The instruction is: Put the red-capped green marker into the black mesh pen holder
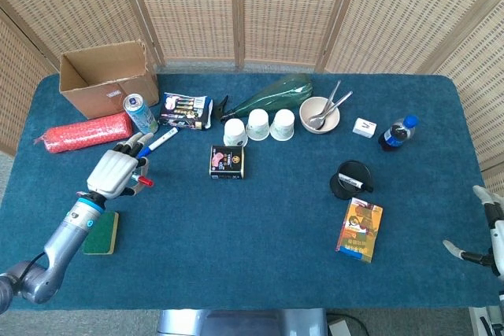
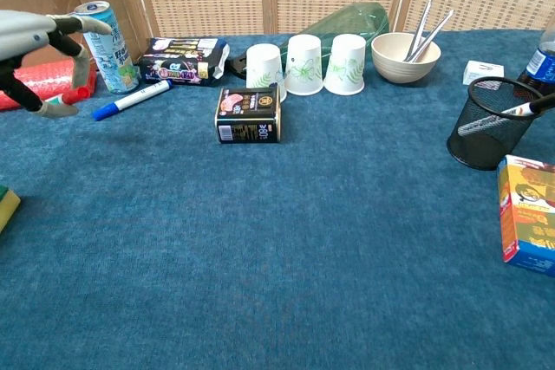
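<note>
Left robot hand (image 1: 116, 171) grasped the red-capped green marker (image 2: 68, 100), lifted off the surface (image 1: 260, 226), black mesh pen holder (image 2: 487, 123) far right; right robot hand (image 1: 487, 226) unclear.

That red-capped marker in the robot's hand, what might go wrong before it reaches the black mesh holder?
The left hand holds the red-capped marker only near one end, so it might slip. The black mesh pen holder stands far across the table and already contains a pen, which might block entry. The paper cups between could be knocked.
</note>
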